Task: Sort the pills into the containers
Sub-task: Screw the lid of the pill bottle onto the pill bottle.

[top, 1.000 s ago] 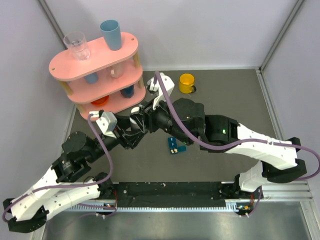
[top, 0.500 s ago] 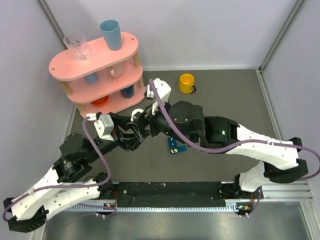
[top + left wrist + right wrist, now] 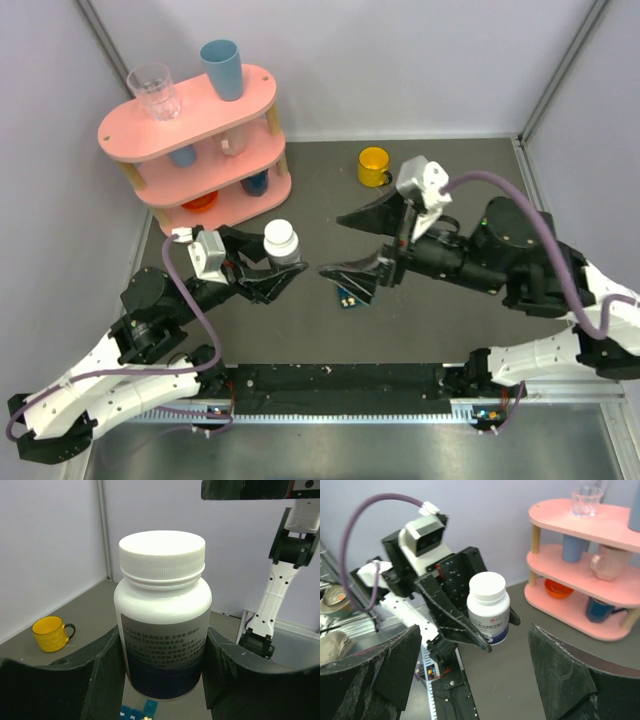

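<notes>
My left gripper (image 3: pixel 282 268) is shut on a white capped pill bottle (image 3: pixel 280 240) and holds it upright above the table. In the left wrist view the bottle (image 3: pixel 162 630) fills the gap between both fingers (image 3: pixel 107 655). The dark-teal pill box (image 3: pixel 352 296) lies on the table, partly under my right gripper's lower finger. Its edge shows below the bottle (image 3: pixel 139 712). My right gripper (image 3: pixel 330 245) is open wide and empty, just right of the bottle. The right wrist view shows the bottle (image 3: pixel 488 607) ahead between its fingers (image 3: pixel 565 675). No loose pills show clearly.
A yellow mug (image 3: pixel 374 165) stands at the back, also in the left wrist view (image 3: pixel 50 634). A pink three-tier shelf (image 3: pixel 190 130) with cups and a glass stands at the back left, also in the right wrist view (image 3: pixel 585 580). Walls close both sides.
My right gripper, which was against the bottle's top, has pulled back to the right and now stands open. My left gripper still holds the bottle and has shifted slightly.
</notes>
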`<state>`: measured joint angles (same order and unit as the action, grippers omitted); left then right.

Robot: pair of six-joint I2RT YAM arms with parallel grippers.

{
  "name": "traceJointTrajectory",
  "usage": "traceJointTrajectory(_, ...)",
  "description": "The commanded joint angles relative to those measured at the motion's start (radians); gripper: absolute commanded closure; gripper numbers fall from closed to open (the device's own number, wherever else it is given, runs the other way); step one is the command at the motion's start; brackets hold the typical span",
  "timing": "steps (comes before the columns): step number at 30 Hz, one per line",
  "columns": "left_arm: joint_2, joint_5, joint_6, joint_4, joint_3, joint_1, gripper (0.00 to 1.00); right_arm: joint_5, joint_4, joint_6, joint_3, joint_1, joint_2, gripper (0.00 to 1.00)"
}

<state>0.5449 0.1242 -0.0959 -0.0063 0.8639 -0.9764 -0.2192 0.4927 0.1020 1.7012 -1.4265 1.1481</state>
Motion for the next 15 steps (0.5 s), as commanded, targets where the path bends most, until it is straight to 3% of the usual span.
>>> traceJointTrajectory(1,-0.007,0.116,-0.019,0.057,0.006,-0.001,1.0,0.176,-0.037,-0.083,-0.057,-0.005,-0.07,0.15)
traceJointTrajectory(9,0.073,0.686,-0.122,0.159,0.043,-0.001,1.0,0.455,-0.049,-0.216,-0.12,-0.005,-0.126,0.24)
traceJointTrajectory(15,0.115,0.782,-0.154,0.189,0.057,-0.001,1.0,0.532,-0.092,-0.228,-0.129,-0.005,-0.094,0.27)
